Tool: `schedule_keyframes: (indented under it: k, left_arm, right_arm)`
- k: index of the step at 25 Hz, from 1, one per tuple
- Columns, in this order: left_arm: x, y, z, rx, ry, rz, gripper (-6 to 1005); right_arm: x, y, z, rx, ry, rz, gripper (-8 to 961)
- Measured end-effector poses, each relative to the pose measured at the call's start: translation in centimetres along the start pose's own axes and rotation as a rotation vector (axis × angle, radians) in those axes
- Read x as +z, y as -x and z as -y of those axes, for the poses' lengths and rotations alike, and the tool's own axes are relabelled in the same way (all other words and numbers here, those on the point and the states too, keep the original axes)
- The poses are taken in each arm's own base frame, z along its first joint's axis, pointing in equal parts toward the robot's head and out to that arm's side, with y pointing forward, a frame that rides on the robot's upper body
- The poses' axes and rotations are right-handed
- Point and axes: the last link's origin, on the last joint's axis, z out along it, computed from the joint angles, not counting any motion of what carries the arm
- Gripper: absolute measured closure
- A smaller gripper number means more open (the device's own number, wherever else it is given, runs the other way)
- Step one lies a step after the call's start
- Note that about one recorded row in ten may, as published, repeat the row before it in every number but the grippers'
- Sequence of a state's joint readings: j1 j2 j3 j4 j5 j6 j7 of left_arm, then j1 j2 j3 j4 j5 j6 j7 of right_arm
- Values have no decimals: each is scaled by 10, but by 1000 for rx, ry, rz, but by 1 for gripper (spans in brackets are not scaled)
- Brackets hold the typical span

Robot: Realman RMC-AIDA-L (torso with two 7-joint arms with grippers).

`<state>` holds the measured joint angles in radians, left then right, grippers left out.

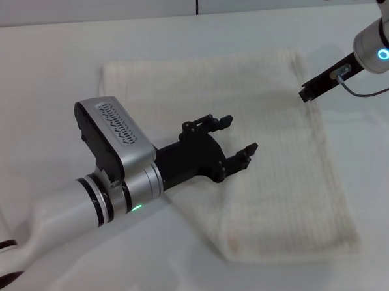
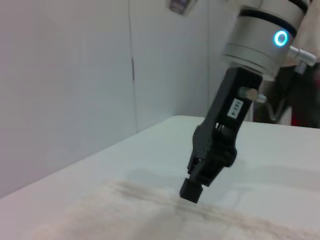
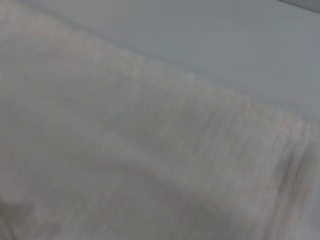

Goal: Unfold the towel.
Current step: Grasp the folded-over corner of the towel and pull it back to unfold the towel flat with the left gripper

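Observation:
The towel (image 1: pixel 281 180) lies folded flat on the white table, a cream waffle-weave cloth reaching from the far left to the near right. My left gripper (image 1: pixel 241 134) hovers open over its middle, with nothing between the fingers. My right gripper (image 1: pixel 306 93) points down at the towel's right edge near the far corner, fingers shut into one narrow tip. The left wrist view shows that right gripper (image 2: pixel 191 192) with its tip at the towel (image 2: pixel 125 215) edge; whether it pinches cloth is unclear. Close-up towel (image 3: pixel 125 150) fills the right wrist view.
Bare white table (image 1: pixel 46 62) surrounds the towel on all sides. A wall rises behind the far table edge (image 1: pixel 175 16). A thin cable (image 1: pixel 368 92) loops beside the right wrist.

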<state>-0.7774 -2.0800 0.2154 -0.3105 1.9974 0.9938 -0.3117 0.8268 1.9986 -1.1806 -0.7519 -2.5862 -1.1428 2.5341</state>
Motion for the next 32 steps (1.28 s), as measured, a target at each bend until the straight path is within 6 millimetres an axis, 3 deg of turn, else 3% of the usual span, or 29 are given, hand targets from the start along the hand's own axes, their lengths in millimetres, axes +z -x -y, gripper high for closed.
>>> schedule_keyframes:
  k: [11, 32]
  left_arm:
    - [11, 1, -3, 17, 60, 87, 319]
    - [17, -8, 14, 16, 35, 92, 366]
  right_arm:
    - [1, -3, 0, 7, 5, -1, 954]
    - [2, -1, -4, 7, 16, 2, 954]
